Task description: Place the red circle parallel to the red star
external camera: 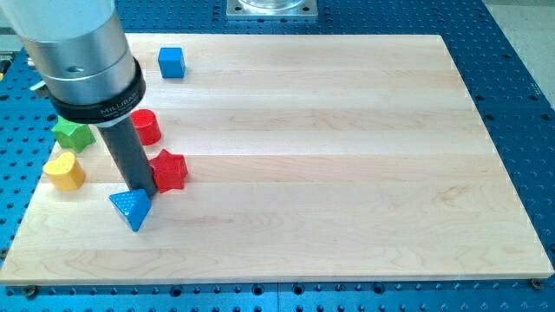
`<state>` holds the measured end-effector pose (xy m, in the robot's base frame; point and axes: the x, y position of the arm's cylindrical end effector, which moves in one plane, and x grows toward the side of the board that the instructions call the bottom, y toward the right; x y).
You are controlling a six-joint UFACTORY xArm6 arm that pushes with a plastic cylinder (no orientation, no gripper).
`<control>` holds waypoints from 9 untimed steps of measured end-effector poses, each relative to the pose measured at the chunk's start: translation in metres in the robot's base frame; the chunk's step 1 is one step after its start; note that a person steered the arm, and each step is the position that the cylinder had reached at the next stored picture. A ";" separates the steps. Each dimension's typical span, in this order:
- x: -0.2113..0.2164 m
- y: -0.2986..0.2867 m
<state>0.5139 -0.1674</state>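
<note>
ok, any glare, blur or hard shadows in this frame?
Camera view: even light, only faint sheen on the wooden board; soft short shadows beside the red star and blue triangle; blocks sharp; the arm's metal housing looms large, cropped at the view's top; my tip by the triangle.

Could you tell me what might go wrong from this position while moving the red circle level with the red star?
My tip sits between the red star and the blue triangle, so a move may nudge either. The rod also hides part of the red circle. The green star and yellow block crowd the board's edge.
</note>
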 end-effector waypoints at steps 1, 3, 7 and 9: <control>0.003 -0.042; -0.051 -0.032; -0.131 0.060; -0.062 0.199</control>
<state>0.4519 0.0318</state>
